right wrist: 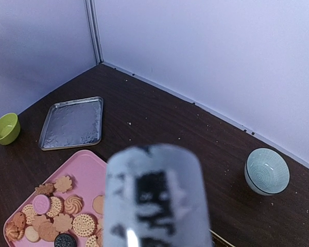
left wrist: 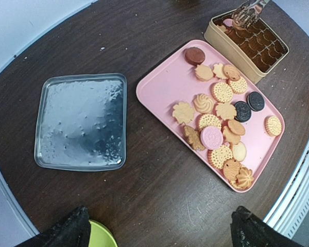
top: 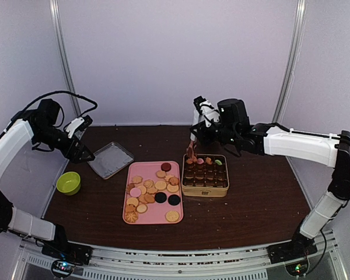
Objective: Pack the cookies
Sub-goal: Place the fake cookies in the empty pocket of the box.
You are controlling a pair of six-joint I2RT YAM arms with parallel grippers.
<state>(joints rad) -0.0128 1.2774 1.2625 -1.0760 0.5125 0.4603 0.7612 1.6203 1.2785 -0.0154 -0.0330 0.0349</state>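
Note:
Many cookies (top: 151, 192) lie on a pink tray (top: 146, 170), tan with one pink, two black and one dark red; they also show in the left wrist view (left wrist: 221, 110) and the right wrist view (right wrist: 56, 216). A gold tin (top: 205, 190) with dark cells stands right of the tray, with a few cookies (top: 209, 161) in its back row. My right gripper (top: 199, 129) is shut on silver tongs (top: 192, 149) whose tips reach the tin's back left corner (left wrist: 250, 11). The tongs (right wrist: 153, 200) hide its fingers. My left gripper (left wrist: 162, 234) is open and empty, above the table left of the tray.
A silver lid (top: 110, 159) lies flat left of the pink tray. A green bowl (top: 68, 182) sits at the far left, under my left gripper (left wrist: 100, 235). A pale blue bowl (right wrist: 267, 171) stands near the back wall on the right.

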